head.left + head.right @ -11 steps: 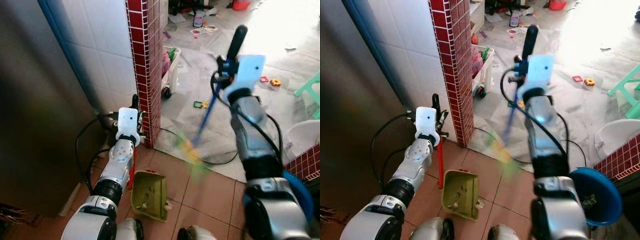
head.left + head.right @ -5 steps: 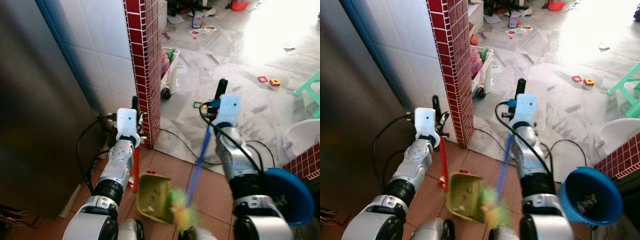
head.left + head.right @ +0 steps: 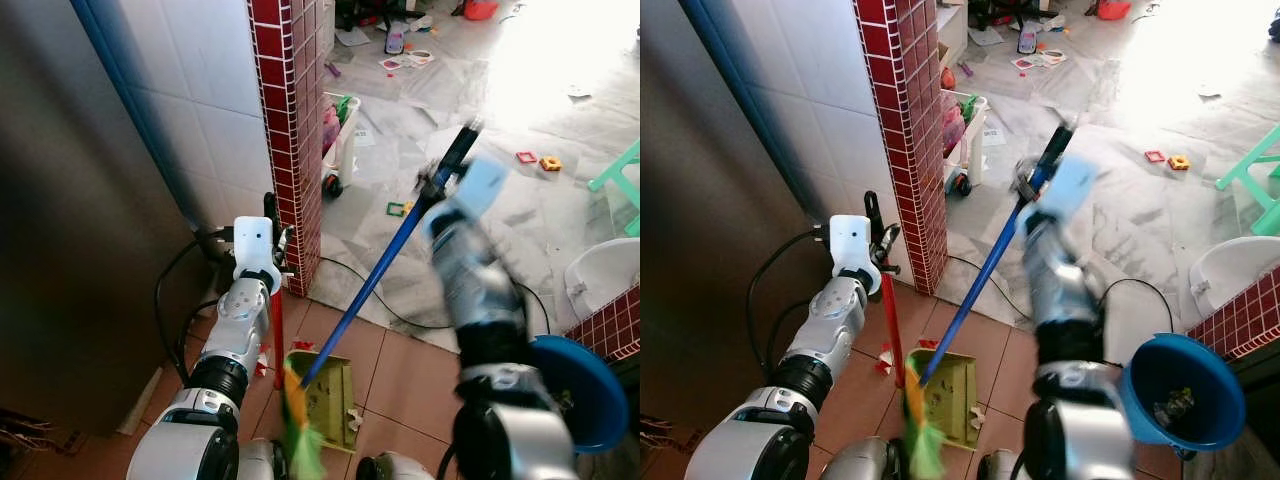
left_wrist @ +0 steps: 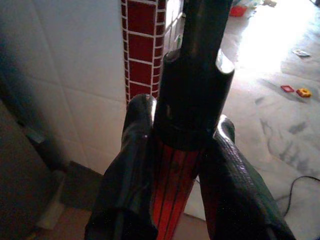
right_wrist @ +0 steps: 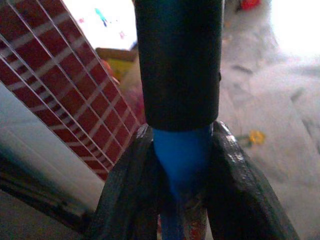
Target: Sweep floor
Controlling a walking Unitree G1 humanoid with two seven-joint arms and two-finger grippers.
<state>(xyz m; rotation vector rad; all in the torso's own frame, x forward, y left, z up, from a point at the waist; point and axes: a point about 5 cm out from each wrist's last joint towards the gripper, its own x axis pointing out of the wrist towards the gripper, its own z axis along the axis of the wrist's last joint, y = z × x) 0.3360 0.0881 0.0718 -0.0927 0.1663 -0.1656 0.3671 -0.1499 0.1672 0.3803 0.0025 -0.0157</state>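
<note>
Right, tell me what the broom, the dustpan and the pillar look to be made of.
Broom: glossy blue shaft, plastic or painted metal, hard to tell; green and yellow bristles look synthetic.
Dustpan: olive-green moulded plastic by its dull, even look, on a red ribbed handle.
Pillar: glazed red tiles, white grout lines.
</note>
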